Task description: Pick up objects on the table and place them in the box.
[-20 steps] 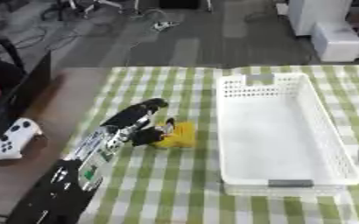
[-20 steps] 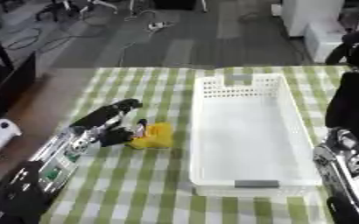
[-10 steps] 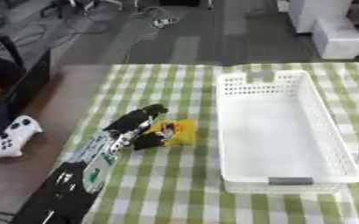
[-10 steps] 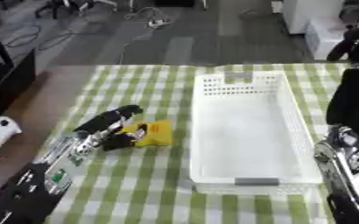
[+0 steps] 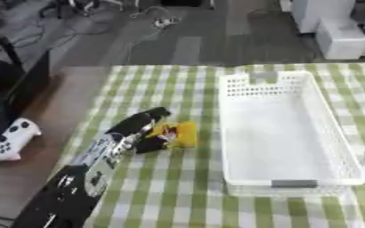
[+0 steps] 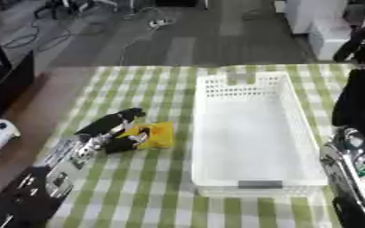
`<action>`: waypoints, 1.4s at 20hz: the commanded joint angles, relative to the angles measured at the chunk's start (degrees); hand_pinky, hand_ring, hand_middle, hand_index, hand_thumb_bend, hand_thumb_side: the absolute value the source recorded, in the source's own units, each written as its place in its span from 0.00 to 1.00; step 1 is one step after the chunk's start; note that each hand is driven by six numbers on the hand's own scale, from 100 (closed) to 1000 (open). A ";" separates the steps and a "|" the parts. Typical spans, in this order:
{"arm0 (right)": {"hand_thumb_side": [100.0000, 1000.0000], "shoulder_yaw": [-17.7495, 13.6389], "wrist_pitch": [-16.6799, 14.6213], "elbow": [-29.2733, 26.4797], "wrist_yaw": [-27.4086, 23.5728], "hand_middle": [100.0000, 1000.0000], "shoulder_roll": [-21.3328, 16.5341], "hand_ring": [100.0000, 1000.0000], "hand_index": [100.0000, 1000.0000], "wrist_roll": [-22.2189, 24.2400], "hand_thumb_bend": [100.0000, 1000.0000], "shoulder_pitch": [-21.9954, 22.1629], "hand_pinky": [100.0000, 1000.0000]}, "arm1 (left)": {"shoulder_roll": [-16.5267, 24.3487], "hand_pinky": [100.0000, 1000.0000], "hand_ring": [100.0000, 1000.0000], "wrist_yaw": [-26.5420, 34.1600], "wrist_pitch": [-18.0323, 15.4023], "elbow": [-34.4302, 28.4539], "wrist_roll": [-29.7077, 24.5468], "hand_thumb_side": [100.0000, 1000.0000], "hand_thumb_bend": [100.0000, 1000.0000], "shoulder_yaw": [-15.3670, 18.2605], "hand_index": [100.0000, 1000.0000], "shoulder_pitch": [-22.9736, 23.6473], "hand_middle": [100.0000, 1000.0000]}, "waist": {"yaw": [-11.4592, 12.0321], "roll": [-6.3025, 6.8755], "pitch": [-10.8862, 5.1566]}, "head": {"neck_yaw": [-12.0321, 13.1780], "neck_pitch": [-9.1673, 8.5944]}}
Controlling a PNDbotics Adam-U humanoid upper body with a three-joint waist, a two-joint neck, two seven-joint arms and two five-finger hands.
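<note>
A green-and-white checked table [image 5: 185, 196] fills the lower and middle frame, with grey floor across the top. On its right half stands a long white box [image 5: 283, 133], with perforated walls, running from mid frame toward the lower right; nothing shows inside it. The left arm [image 5: 80, 178] comes up from the lower left corner, black with silver joints, slanting toward the centre. The left hand [image 5: 143, 131] lies at centre left, its fingers open around the left end of a yellow packet [image 5: 178, 133] that rests flat on the cloth just left of the box, apart from its wall. The right hand [image 6: 353, 178] shows at the lower right edge of the right eye view, beside the box; I cannot tell its fingers' state. A white game controller [image 5: 6, 140] lies at the left edge on a brown surface.
</note>
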 commanded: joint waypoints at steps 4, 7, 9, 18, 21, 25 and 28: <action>0.75 -0.20 0.27 -0.76 -0.37 0.49 -0.13 0.45 0.61 0.09 0.00 -1.57 0.24 | 0.29 1.00 1.00 -1.20 -0.80 1.01 0.33 1.00 0.00 0.48 1.00 -0.62 1.00 | -0.43 -0.28 -0.17 | 0.52 0.46; 0.75 -0.23 0.29 -0.76 -0.46 0.49 -0.07 0.45 0.61 0.04 0.00 -1.72 0.24 | 0.19 1.00 1.00 -1.58 -1.11 1.67 0.56 1.00 0.00 0.57 1.00 -0.56 1.00 | -0.58 -0.31 -0.06 | 0.43 0.67; 0.74 -0.31 0.43 -0.76 -0.52 0.49 -0.05 0.45 0.60 -0.25 0.00 -1.77 0.24 | 0.14 1.00 1.00 -1.81 -1.31 2.09 0.66 1.00 0.00 0.63 1.00 -0.52 1.00 | -0.67 -0.33 -0.01 | 0.39 0.83; 0.77 -0.93 1.71 -0.76 -0.11 0.49 0.00 0.45 0.60 -5.66 0.00 -1.95 0.25 | 0.09 1.00 1.00 -2.49 -2.09 3.64 0.50 1.00 0.00 0.82 1.00 -0.74 1.00 | -0.94 -0.36 0.13 | 0.37 1.20; 0.77 -0.80 1.95 -0.76 0.34 0.49 0.02 0.45 0.60 -6.87 0.00 -2.04 0.25 | -0.16 1.00 1.00 -2.74 -2.28 4.19 0.42 1.00 0.00 0.82 1.00 -0.85 1.00 | -1.01 -0.37 0.16 | 0.50 1.25; 0.78 -0.62 2.12 -0.76 0.75 0.49 0.06 0.45 0.60 -7.52 0.00 -2.17 0.25 | -0.42 1.00 1.00 -3.11 -2.50 4.72 0.59 1.00 0.00 0.84 1.00 -0.95 1.00 | -1.09 -0.34 0.17 | 0.55 1.07; 0.78 -0.54 2.18 -0.76 0.88 0.49 0.07 0.45 0.60 -7.65 0.00 -2.25 0.25 | -0.50 1.00 1.00 -3.38 -2.61 5.02 0.73 1.00 0.00 0.88 1.00 -0.93 1.00 | -1.14 -0.32 0.17 | 0.27 1.02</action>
